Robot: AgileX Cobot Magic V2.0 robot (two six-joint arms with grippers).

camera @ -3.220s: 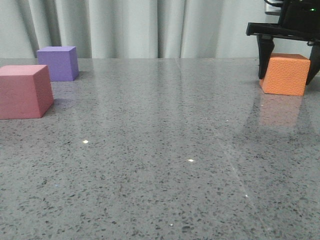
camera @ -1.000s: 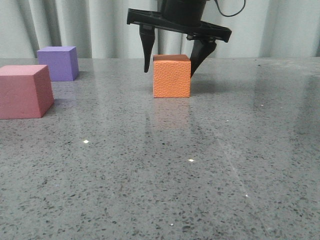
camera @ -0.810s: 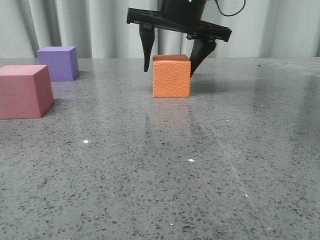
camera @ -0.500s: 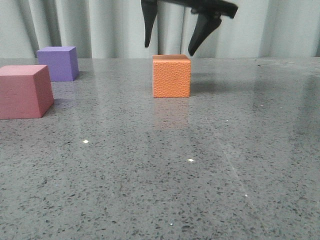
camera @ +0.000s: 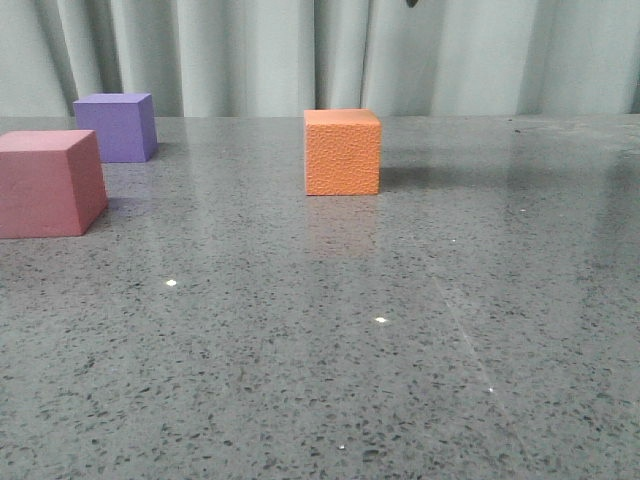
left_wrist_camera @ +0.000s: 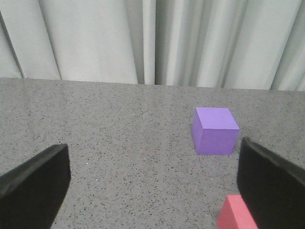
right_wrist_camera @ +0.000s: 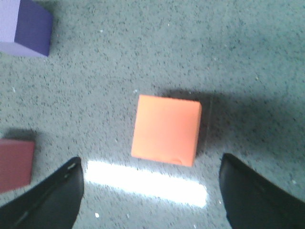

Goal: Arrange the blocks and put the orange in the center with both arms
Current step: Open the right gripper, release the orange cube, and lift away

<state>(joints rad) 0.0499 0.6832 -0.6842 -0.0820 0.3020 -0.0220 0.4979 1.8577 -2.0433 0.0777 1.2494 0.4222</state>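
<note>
- The orange foam cube with a finely pebbled surface (camera: pixel 342 152) stands alone on the speckled grey stone tabletop (camera: pixel 400 330), near the middle of the front view and touching nothing.
- The purple matte foam cube (camera: pixel 117 126) sits far to the left and towards the back of the table, just in front of the pale pleated curtain (camera: pixel 250 55).
- The dusty pink matte foam cube (camera: pixel 48 183) rests at the left edge of the front view, nearer the camera than the purple cube and set apart from it by a narrow strip of table.
- Both of those cubes are well apart from the orange cube.
- The right black two-fingered gripper (right_wrist_camera: pixel 151 200) hangs above the orange cube, looking down on its top face; its two fingers are spread wide with the cube's width between them, and they touch nothing.
- In the front view only a small dark tip of that arm shows at the top edge.
- The left black two-fingered gripper (left_wrist_camera: pixel 155 191) is well above the table with its fingers spread wide and empty.
- From the left wrist view the purple cube lies ahead between the fingers, and a corner of the pink cube shows just beside one finger (left_wrist_camera: pixel 274 188).
- A bright strip of reflected light lies on the table beside the orange cube in the right wrist view.
</note>
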